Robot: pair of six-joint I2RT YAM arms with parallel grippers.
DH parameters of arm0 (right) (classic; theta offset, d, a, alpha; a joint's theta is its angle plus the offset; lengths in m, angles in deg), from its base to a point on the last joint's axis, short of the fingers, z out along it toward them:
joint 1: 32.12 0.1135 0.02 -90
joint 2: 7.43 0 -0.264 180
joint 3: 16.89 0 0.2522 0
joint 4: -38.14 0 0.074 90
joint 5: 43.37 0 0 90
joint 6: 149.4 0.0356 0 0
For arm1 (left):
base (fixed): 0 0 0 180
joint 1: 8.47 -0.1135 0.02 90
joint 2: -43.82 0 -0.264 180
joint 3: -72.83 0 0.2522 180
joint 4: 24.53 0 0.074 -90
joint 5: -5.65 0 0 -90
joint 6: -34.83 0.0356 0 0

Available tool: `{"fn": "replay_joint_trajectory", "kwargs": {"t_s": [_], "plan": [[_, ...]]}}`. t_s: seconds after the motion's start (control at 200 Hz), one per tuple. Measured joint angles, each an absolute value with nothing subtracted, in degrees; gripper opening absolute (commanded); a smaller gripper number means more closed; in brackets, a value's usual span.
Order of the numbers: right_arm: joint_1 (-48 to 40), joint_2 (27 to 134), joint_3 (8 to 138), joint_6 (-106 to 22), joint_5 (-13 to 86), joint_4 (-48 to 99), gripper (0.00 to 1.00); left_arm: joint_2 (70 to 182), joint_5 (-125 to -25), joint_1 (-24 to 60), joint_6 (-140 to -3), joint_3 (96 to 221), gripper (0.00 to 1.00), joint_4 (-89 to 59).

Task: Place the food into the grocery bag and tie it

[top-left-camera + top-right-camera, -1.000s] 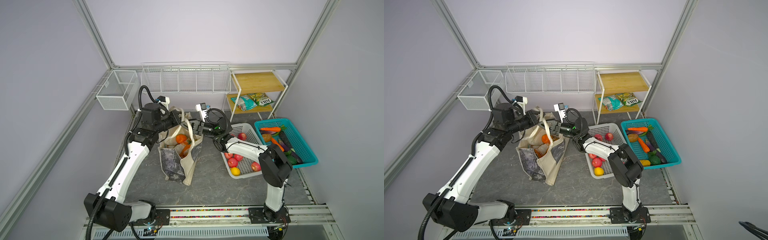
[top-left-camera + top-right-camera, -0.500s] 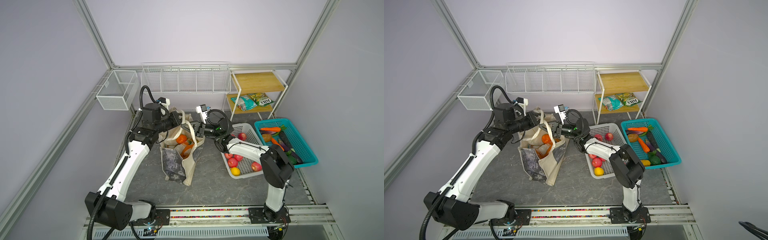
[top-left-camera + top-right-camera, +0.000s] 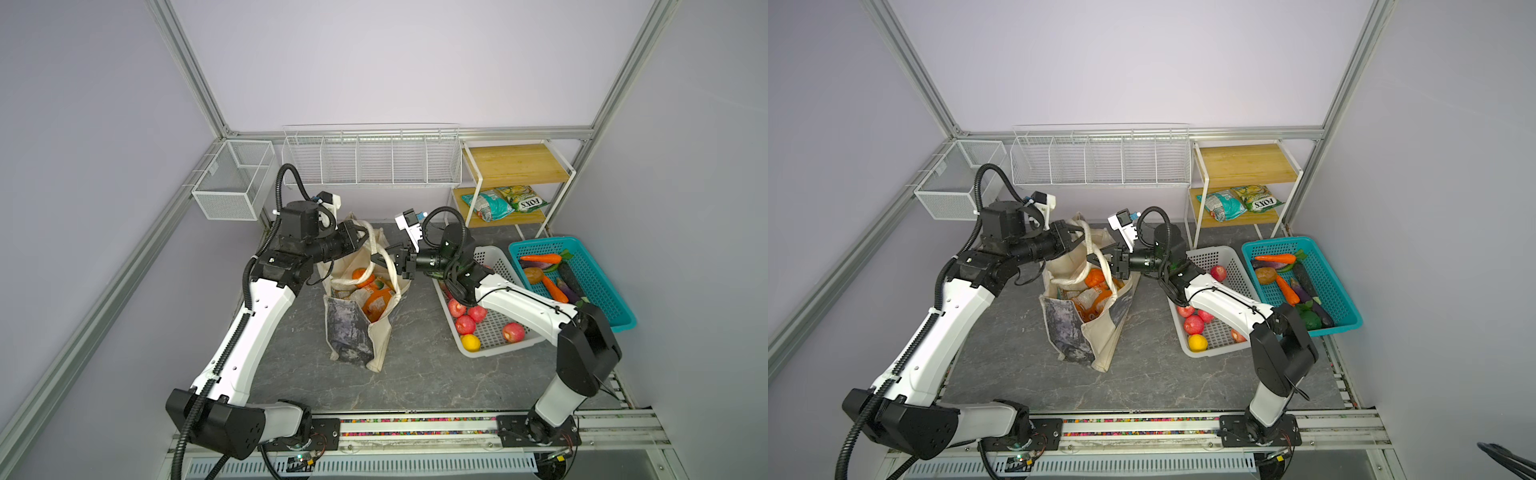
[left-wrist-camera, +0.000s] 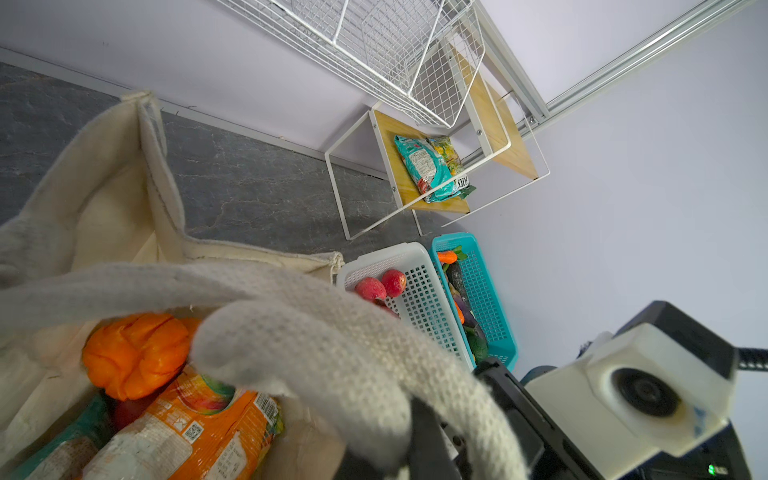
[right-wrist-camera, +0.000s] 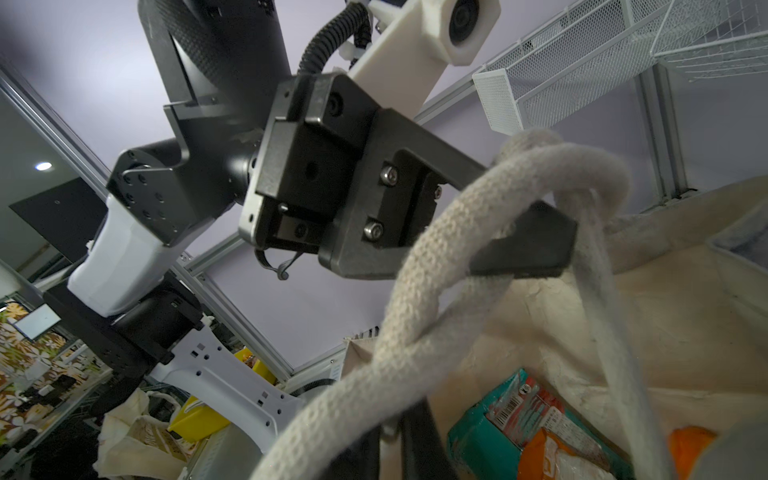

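bag point(image 3: 353, 328) upright on table point(image 3: 415, 365), food point(image 3: 376, 301) inside | left tool point(image 5: 536, 245) closed, straps point(image 5: 409, 282) looped over its tips, pinch unclear | right tool point(image 3: 380, 261) closed on one of the straps, facing it across the mouth | tightening pull judged outward along tool-to-tool line

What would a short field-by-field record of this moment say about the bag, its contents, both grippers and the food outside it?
bag: grocery bag standing, mouth open
in bag: orange fruit, orange snack packet, teal packet
strap handles: crossed over each other above the mouth, no tight knot
left gripper: shut on one of the strap handles
right gripper: shut on one of the strap handles
outside the bag: red apples and a yellow fruit in the white basket; two snack packets on the shelf
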State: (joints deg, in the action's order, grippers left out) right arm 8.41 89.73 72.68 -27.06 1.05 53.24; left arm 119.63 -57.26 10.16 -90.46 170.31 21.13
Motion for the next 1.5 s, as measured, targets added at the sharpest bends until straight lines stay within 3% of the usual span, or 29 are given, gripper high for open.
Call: {"fn": "replay_joint_trajectory", "kwargs": {"t_s": [0.27,0.7,1.25,1.5], "plan": [[8.44,86.81,74.71,-39.43,5.80,38.64,0.07,116.87,-56.50,9.79,-91.60,169.57,0.00,22.71],[8.52,83.31,74.86,-49.09,17.34,27.60,0.07,114.42,-55.80,8.00,-91.62,169.06,0.00,28.34],[7.26,74.26,64.55,-48.67,39.41,26.20,0.07,111.63,-71.97,6.64,-90.96,169.02,0.00,38.31],[7.26,71.05,60.90,-47.80,44.11,25.92,0.07,110.58,-77.30,6.75,-93.13,167.73,0.00,41.50]]}}
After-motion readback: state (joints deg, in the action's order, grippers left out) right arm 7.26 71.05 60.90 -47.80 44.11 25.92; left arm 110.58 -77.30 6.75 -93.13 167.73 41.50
